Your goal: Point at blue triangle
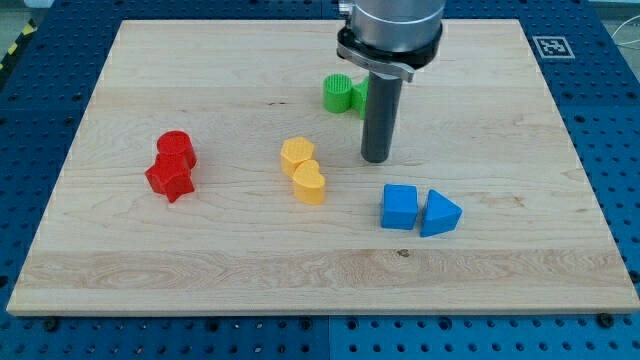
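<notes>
The blue triangle lies on the wooden board at the view's lower right, touching a blue cube on its left. My tip rests on the board above and to the left of both blue blocks, a short gap from the cube and a little farther from the triangle. The rod hangs straight down from the arm at the view's top.
Two yellow blocks, a hexagon and a heart, sit left of my tip. Two green blocks lie behind the rod, one partly hidden. A red cylinder and a red star sit at the left.
</notes>
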